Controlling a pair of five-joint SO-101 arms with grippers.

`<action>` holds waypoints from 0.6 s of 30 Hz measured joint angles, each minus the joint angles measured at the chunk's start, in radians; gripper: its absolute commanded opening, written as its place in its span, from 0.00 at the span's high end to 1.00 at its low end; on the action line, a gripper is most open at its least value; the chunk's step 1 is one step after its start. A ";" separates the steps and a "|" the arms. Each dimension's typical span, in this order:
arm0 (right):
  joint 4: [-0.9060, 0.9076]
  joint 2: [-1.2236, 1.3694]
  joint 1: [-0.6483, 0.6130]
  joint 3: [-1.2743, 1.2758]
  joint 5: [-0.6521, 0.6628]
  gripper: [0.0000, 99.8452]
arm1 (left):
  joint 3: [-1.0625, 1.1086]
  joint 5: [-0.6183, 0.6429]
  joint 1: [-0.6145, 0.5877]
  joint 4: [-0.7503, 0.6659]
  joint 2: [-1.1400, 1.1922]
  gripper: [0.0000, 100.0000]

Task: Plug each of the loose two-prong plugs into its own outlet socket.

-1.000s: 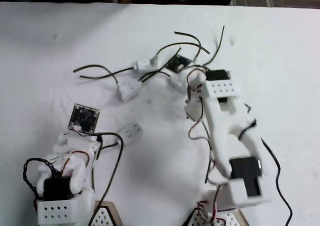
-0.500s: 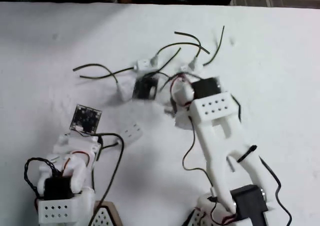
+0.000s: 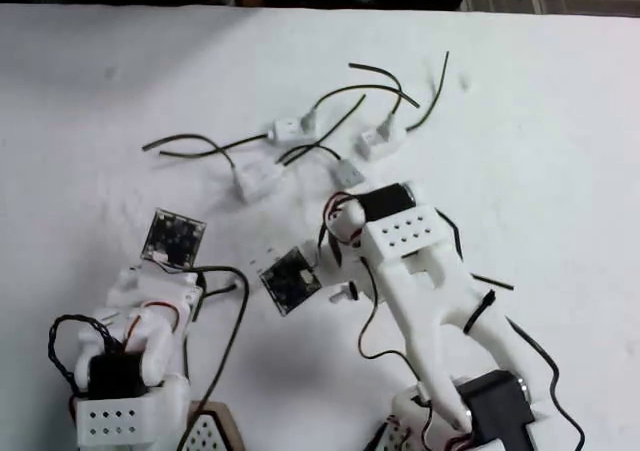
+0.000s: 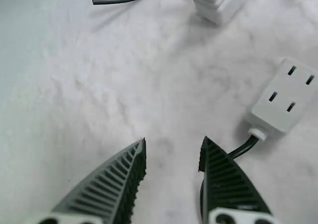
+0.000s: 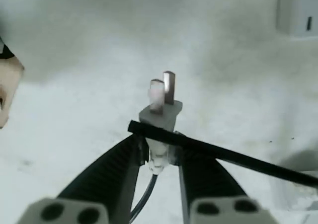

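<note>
1. The plug (image 5: 160, 110) is clamped in my right tool (image 5: 159, 145), prongs forward, near centre frame in the high view.
2. In the last second that arm swung down from the plugged-in outlets (image 3: 290, 129) at upper centre. I judge pickup done and insertion pending.
3. The outlet socket (image 4: 285, 99) lies near my left tool (image 4: 171, 154), whose jaws are spread and hold nothing.
4. The bench (image 3: 560, 121) offers free room at right, and its top edge is well apart.

- The two-prong plug (image 5: 161, 110) sits between the right gripper's (image 5: 159, 147) fingers, prongs pointing ahead of it.
- A cable (image 5: 238, 158) crosses those fingertips at the plug's base.
- The outlet socket (image 4: 285, 97) lies on the table (image 4: 99, 85) just ahead of the left gripper (image 4: 173, 147), off to one finger's side.
- A plug seated in another outlet lies farther ahead.
</note>
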 measured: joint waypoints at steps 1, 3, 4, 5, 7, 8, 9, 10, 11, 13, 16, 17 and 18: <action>0.002 0.000 -0.002 0.000 -0.040 0.81 | 0.000 -0.003 0.000 0.000 0.000 0.82; 0.002 -0.011 -0.002 0.000 -0.135 0.77 | 0.000 -0.003 0.000 0.000 0.000 0.82; 0.002 -0.028 0.000 0.000 -0.181 0.77 | 0.000 -0.003 0.000 0.000 0.000 0.82; 0.002 -0.049 0.000 0.000 -0.222 0.77 | 0.000 -0.003 0.000 0.000 0.000 0.82; 0.003 -0.094 -0.003 0.000 -0.282 0.77 | 0.000 -0.003 0.000 0.000 0.000 0.82; 0.003 -0.118 -0.003 0.000 -0.305 0.77 | 0.000 -0.003 0.000 0.000 0.000 0.82; 0.003 -0.146 -0.002 0.000 -0.328 0.77 | 0.000 -0.003 0.000 0.000 0.000 0.82; 0.003 -0.170 0.000 0.000 -0.362 0.77 | 0.000 -0.003 0.000 0.000 0.000 0.82; 0.003 -0.196 0.000 0.000 -0.402 0.77 | 0.000 -0.003 0.000 0.000 0.000 0.82; 0.003 -0.249 -0.003 0.000 -0.499 0.77 | 0.000 -0.003 0.000 0.000 0.000 0.82; 0.003 -0.322 -0.002 0.008 -0.684 0.77 | 0.000 -0.003 0.000 0.000 0.000 0.82; 0.003 -0.344 0.003 0.023 -0.755 0.77 | 0.000 -0.003 0.000 0.000 0.000 0.82; 0.003 -0.359 0.011 0.040 -0.827 0.77 | 0.000 -0.003 0.000 0.000 0.000 0.82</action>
